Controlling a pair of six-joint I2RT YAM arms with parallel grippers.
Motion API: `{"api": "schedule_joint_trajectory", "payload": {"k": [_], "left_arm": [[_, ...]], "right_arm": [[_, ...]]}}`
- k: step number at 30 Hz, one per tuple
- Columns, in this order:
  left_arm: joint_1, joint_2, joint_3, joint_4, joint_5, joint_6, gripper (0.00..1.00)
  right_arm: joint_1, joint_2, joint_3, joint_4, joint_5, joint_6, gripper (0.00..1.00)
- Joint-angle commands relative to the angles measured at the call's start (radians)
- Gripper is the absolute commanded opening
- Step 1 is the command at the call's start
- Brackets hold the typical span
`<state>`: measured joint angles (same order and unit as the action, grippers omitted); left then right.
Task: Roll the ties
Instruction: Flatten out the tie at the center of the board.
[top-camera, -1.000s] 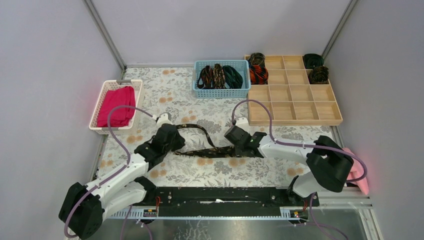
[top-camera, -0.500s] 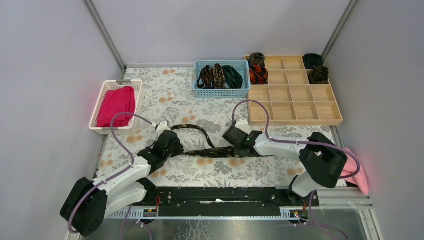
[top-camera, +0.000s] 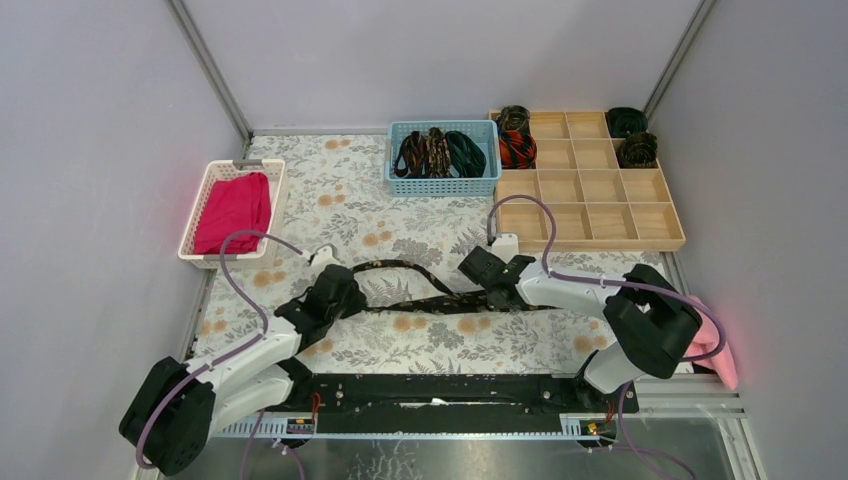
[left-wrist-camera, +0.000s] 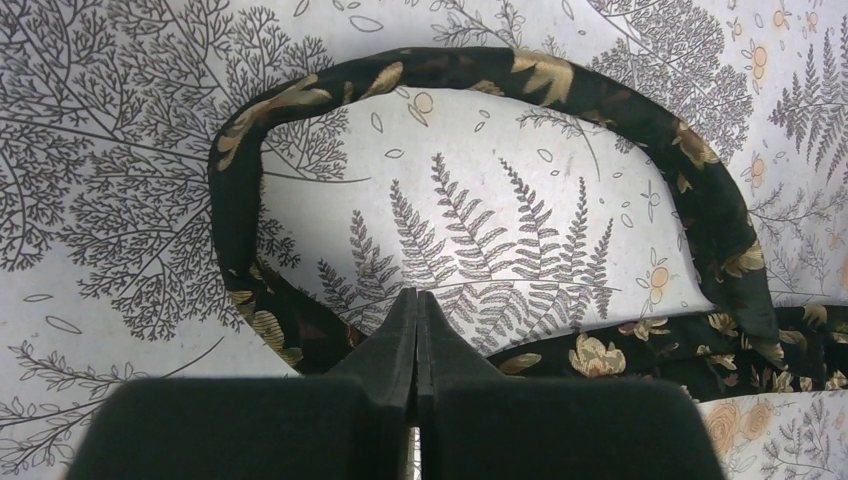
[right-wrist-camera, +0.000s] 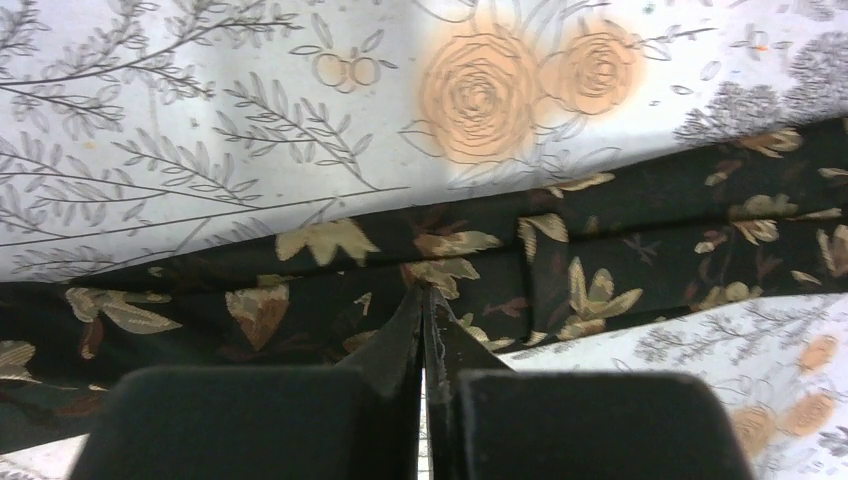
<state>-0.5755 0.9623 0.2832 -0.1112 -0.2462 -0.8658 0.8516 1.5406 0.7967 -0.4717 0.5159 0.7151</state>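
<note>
A black tie with gold-brown flecks (top-camera: 420, 300) lies across the floral tablecloth, its narrow end curled in a loop. My left gripper (top-camera: 345, 283) is shut beside that loop. In the left wrist view its tips (left-wrist-camera: 415, 297) rest on the cloth and the tie (left-wrist-camera: 500, 70) arcs round them and passes under the fingers. My right gripper (top-camera: 476, 275) is shut on the wide part. In the right wrist view its tips (right-wrist-camera: 425, 293) meet on the tie's fabric (right-wrist-camera: 300, 250). Rolled ties (top-camera: 516, 148) sit in the wooden tray (top-camera: 590, 215).
A blue basket (top-camera: 440, 186) at the back holds several loose ties. A white basket (top-camera: 198, 252) at the left holds a magenta cloth (top-camera: 232, 210). A pink towel (top-camera: 716, 348) lies at the right table edge. Grey walls close in three sides.
My right gripper has moved right and slightly back, drawing the tie's wide part with it. My left gripper has shifted nearer, and the loop has flattened and moved closer.
</note>
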Motion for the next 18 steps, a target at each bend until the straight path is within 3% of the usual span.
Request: {"api": "schedule_joint_trajectory", "payload": {"k": [1,3,8,18], "left_arm": [[-0.003,-0.033,-0.039,0.041,0.007,-0.018,0.00],[-0.003,-0.054,-0.045,0.036,0.011,-0.019,0.00],[-0.003,-0.065,-0.038,0.049,0.017,0.002,0.03],[-0.002,-0.069,-0.031,0.104,0.057,0.014,0.04]], "right_arm": [[-0.019,-0.055,0.015,-0.117,0.103,-0.006,0.03],[-0.059,-0.074,0.024,-0.166,0.143,-0.012,0.04],[-0.170,-0.159,-0.035,-0.110,0.080,-0.076,0.05],[-0.185,-0.170,-0.011,-0.135,0.072,-0.030,0.00]]}}
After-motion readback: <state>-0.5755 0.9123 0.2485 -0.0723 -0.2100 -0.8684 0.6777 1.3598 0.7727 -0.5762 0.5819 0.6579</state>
